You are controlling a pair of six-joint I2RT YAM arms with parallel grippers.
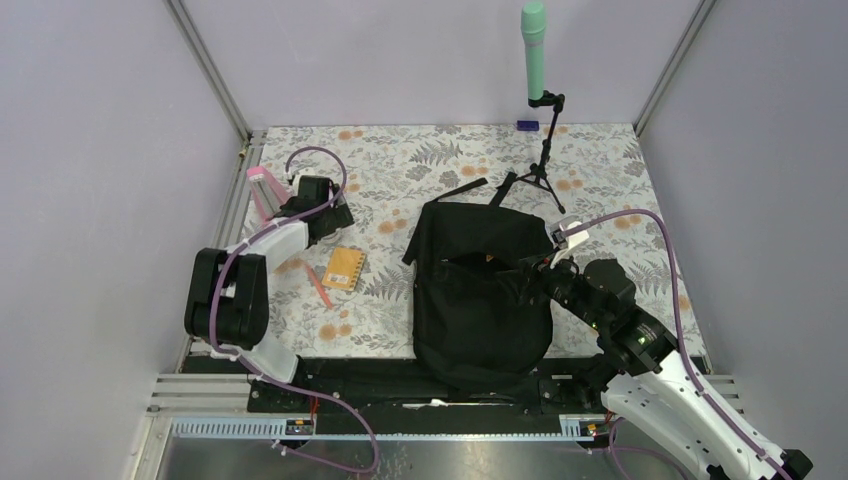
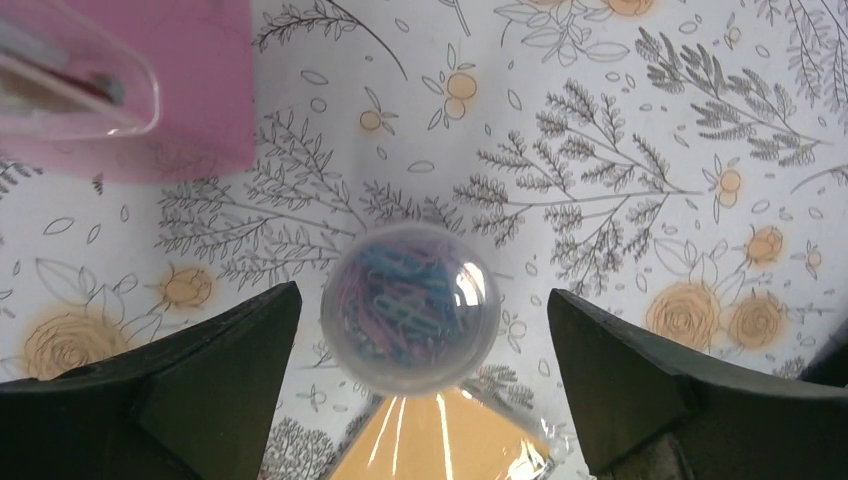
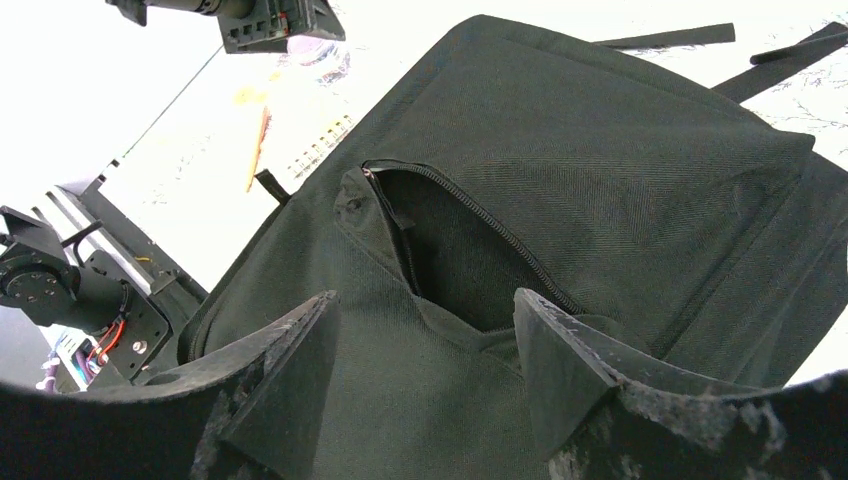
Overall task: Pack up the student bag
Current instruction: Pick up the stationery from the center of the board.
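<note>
Floral-print table top [image 1: 400, 170], grey walls on three sides. In the top view the student bag [image 1: 480, 300] is lying flat mid-table, close to the front rail [image 1: 400, 385], with its straps trailing back toward a microphone stand [image 1: 545, 140]. The right gripper [image 1: 540, 272] is reaching in over its right side at the open zip. Over on the left, the left gripper [image 1: 322, 205] is hanging close to a pink case [image 1: 265, 188]. An orange notebook [image 1: 344, 268] and a red pen [image 1: 318, 287] are lying between it and the student bag.

Left wrist view now: the jaws are standing wide apart, straddling a clear round tub of paper clips [image 2: 410, 305] and touching neither side of it. The pink case [image 2: 120, 80] is sitting beyond, upper left.

Right wrist view: the right gripper [image 3: 425, 300] is also showing its jaws apart, clamped on nothing. The student bag [image 3: 600, 200] is filling the frame, its zip [image 3: 480, 225] gaping. That cloth is looking soft and floppy, probably light and apt to sag shut, so the firmer zip edge is looking like the place to pinch. Room is looking open on its left side, while the microphone stand behind and the front rail are crowding the other sides.
</note>
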